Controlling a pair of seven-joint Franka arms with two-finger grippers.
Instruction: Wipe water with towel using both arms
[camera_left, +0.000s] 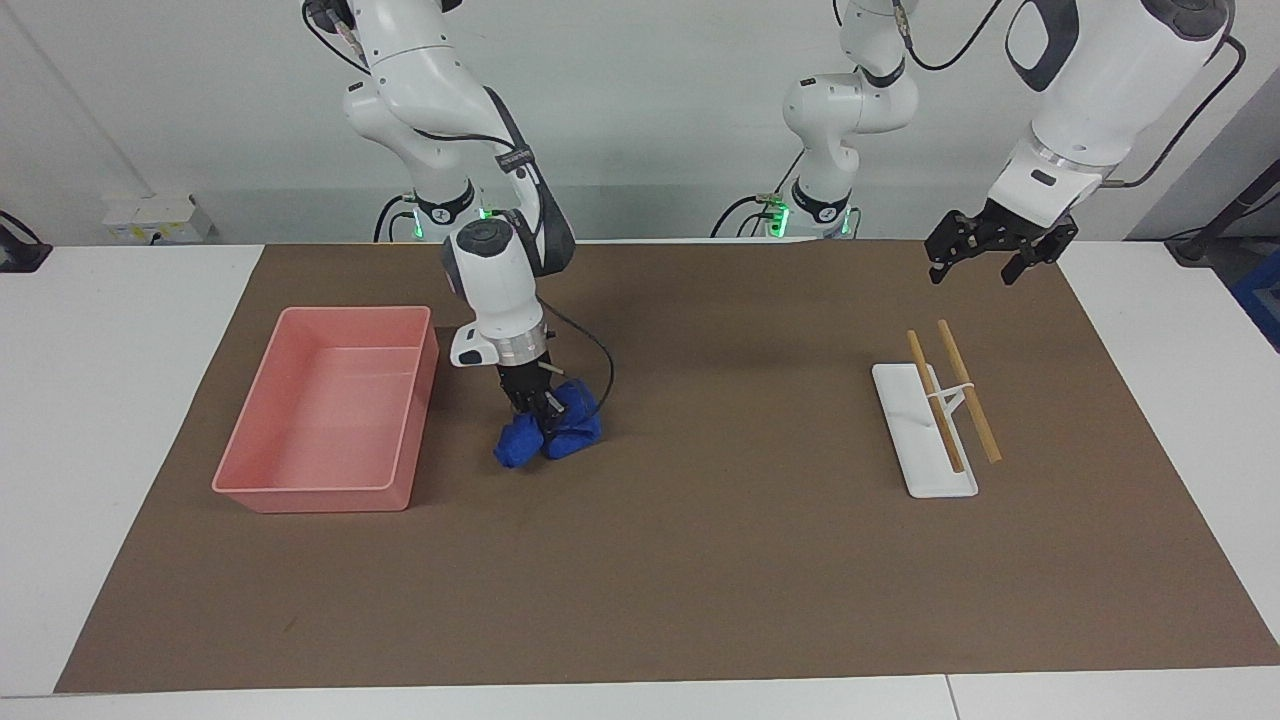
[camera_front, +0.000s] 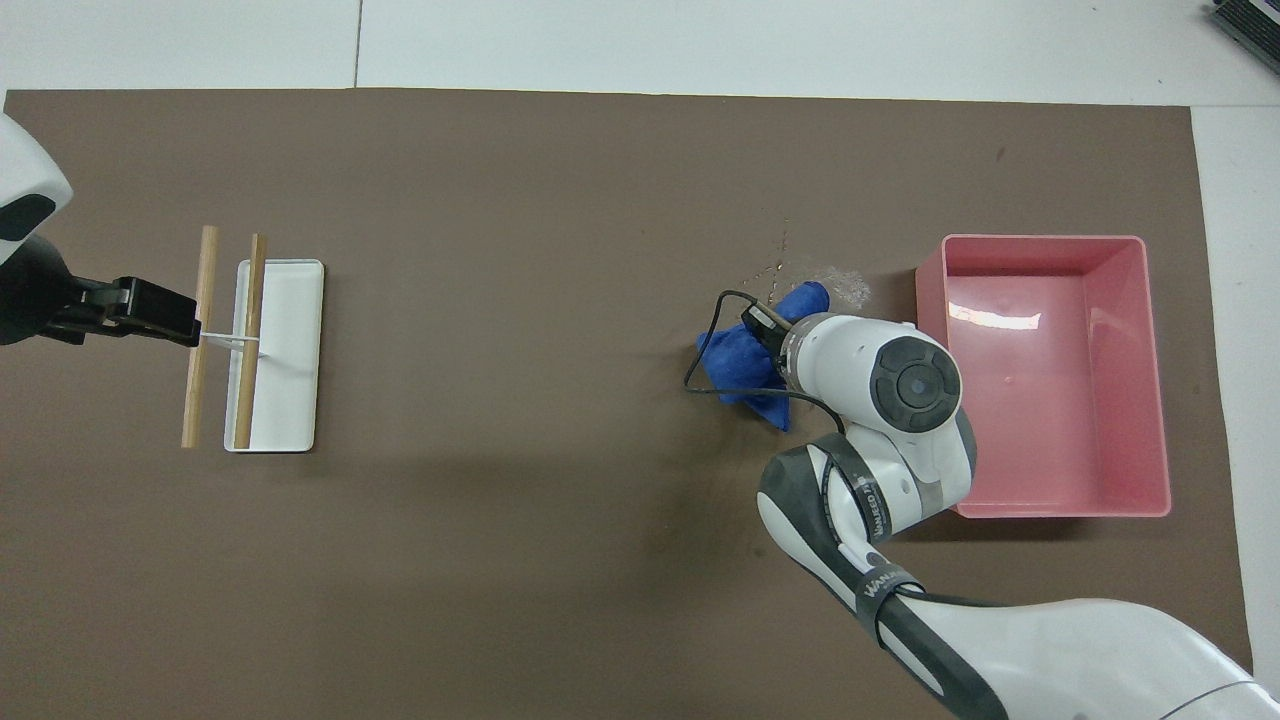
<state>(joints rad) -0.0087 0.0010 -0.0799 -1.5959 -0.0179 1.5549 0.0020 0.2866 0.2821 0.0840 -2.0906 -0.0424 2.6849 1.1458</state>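
The blue towel (camera_left: 572, 428) lies bunched on the brown mat beside the pink tray, pressed down under my right gripper (camera_left: 537, 406), which is shut on it. In the overhead view the towel (camera_front: 735, 360) shows beside the right wrist, which hides the gripper. A small wet patch of water (camera_front: 848, 287) glistens on the mat between the towel and the tray, with a few drops (camera_front: 778, 264) next to it. My left gripper (camera_left: 977, 270) is open and empty, raised in the air over the mat beside the white rack; it also shows in the overhead view (camera_front: 185, 322).
The pink tray (camera_left: 320, 492) stands toward the right arm's end of the table, close to the towel. A flat white rack (camera_left: 915, 445) with two wooden sticks (camera_left: 968, 392) lies toward the left arm's end. The brown mat (camera_left: 700, 560) covers most of the table.
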